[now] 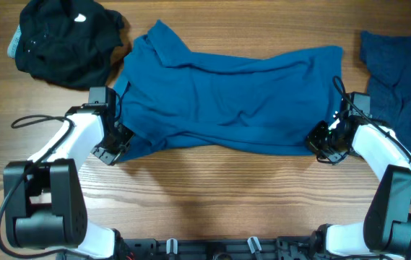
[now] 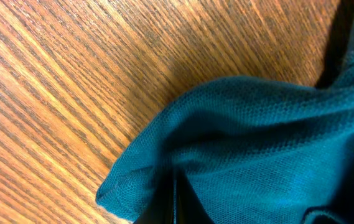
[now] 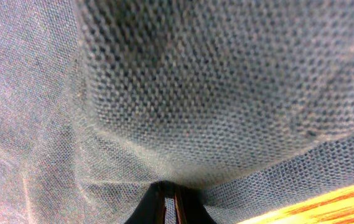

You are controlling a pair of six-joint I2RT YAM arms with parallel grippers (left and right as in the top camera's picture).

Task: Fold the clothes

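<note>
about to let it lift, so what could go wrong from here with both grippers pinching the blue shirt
1. The left gripper pinches only a small bunched edge of the blue polo shirt; it may slip out under tension.
2. The shirt lies wrinkled and skewed, so the fold may come out uneven.
3. The darker blue garment lies close by the right gripper and could get dragged along.
</note>
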